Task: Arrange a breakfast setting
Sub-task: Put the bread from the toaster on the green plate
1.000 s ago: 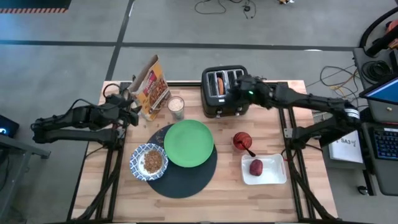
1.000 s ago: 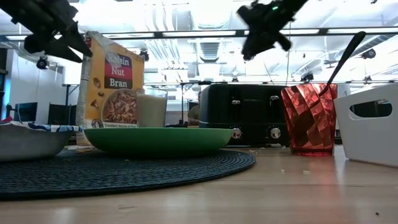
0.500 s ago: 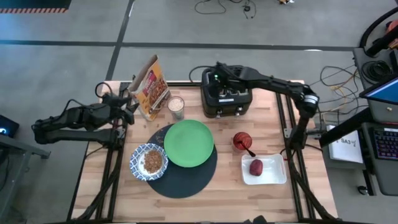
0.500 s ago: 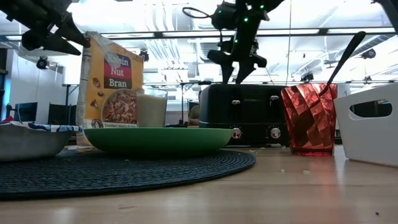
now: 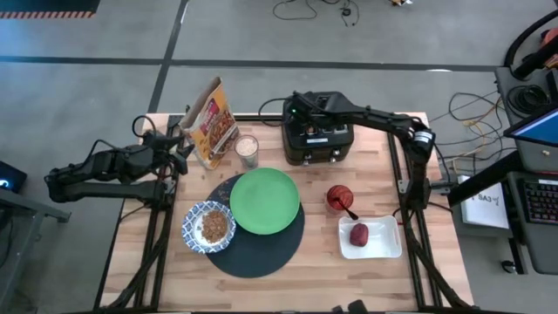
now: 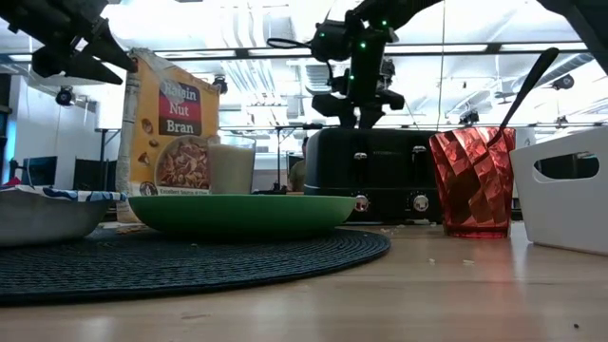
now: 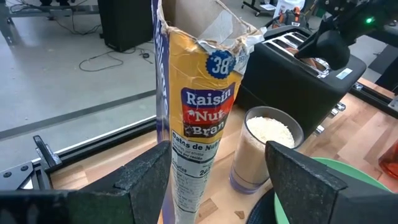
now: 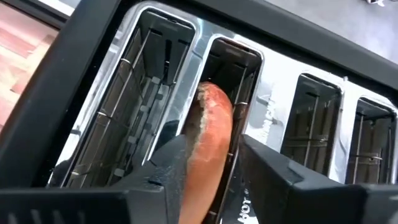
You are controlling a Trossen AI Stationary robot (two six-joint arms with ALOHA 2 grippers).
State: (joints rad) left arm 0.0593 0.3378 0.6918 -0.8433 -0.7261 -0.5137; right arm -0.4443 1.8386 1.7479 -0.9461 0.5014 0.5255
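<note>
At the top middle of the high view, the right gripper (image 5: 302,108) hangs over the black toaster (image 5: 317,131). A bagel (image 8: 208,134) half stands on its edge in one of the toaster's slots. Its round brown top pokes up out of the slot. In the right wrist view, the two dark fingers (image 8: 168,168) sit one on each side of the bagel, close to it. They are apart, and I cannot tell if they press on it yet. The bagel's flat sides face the fingers, so a squeeze and a pull up out of the slot would likely do it. The bagel looks toasted, orange-brown and a bit shiny.

The green plate (image 5: 264,201) is bare and waits on the round dark placemat (image 5: 261,249), toward the middle of the frame. The right arm is much nearer the bagel.

The left gripper (image 5: 179,144) waits at the left of the frame beside the Raisin Nut Bran cereal box (image 7: 198,118). Its fingers are wide apart and hold nothing.
</note>
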